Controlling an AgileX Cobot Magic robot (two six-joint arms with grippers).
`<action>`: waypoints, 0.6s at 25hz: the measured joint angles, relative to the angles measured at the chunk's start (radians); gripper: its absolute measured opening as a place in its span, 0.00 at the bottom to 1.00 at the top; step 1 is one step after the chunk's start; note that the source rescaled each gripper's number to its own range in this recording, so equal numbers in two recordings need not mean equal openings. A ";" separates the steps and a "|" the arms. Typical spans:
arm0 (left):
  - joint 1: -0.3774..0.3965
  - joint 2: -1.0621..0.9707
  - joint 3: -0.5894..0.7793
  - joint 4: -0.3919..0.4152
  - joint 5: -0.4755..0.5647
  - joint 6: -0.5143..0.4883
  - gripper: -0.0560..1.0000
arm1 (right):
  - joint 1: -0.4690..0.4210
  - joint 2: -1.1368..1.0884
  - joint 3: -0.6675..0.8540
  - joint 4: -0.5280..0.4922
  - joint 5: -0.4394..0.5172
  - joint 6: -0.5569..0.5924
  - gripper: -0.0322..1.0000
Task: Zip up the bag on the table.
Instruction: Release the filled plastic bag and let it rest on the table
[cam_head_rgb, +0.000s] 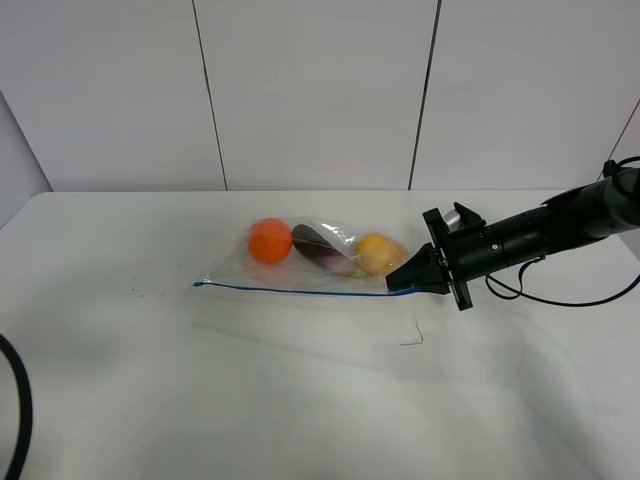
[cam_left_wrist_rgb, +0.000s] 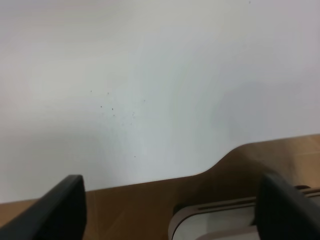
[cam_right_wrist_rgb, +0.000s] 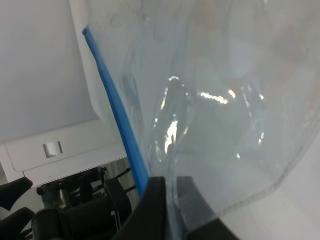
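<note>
Two grippers are in view, and only one of them contacts the work item.

**Work item.** The bag (cam_head_rgb: 300, 275) lies flat on the table (cam_head_rgb: 150, 380), near the middle of the surface in the exterior high view. Its blue zip strip (cam_head_rgb: 300, 291) runs along the bag's 6 o'clock edge, from the 9 o'clock corner to the 3 o'clock corner. Three items show through the clear plastic:
- an orange (cam_head_rgb: 270, 241) at the 9 o'clock end
- a dark eggplant (cam_head_rgb: 318, 248) in the middle, just beside the orange
- a yellow fruit (cam_head_rgb: 379, 253) at the 3 o'clock end

**Right gripper.** The right gripper (cam_head_rgb: 400, 281) reaches in from 3 o'clock on a black arm. Its fingers are together, clamped on the bag at the 3 o'clock end of the zip strip. In the right wrist view the gripper (cam_right_wrist_rgb: 167, 197) pinches the clear film, and the blue strip (cam_right_wrist_rgb: 120, 120) runs down to meet the fingertips.

**Left gripper.** The left gripper (cam_left_wrist_rgb: 170, 180) appears in the left wrist view only. Its two black fingers (cam_left_wrist_rgb: 65, 205) stand wide apart with nothing between them. The view beyond them shows bare white tabletop (cam_left_wrist_rgb: 160, 75) with a few dark specks, the table edge and a brown floor (cam_left_wrist_rgb: 125, 210).

**Other.** A black cable (cam_head_rgb: 22, 410) curves along the 8 o'clock border of the exterior high view.
</note>
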 joint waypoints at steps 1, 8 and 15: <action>0.000 -0.001 0.000 0.000 0.000 0.000 1.00 | 0.000 0.000 0.000 -0.001 0.000 0.000 0.03; 0.062 -0.030 0.000 -0.001 0.001 0.000 1.00 | 0.000 0.000 0.000 -0.004 0.000 0.000 0.03; 0.111 -0.231 0.005 -0.001 0.001 0.001 1.00 | 0.000 0.000 0.000 -0.021 0.000 0.000 0.03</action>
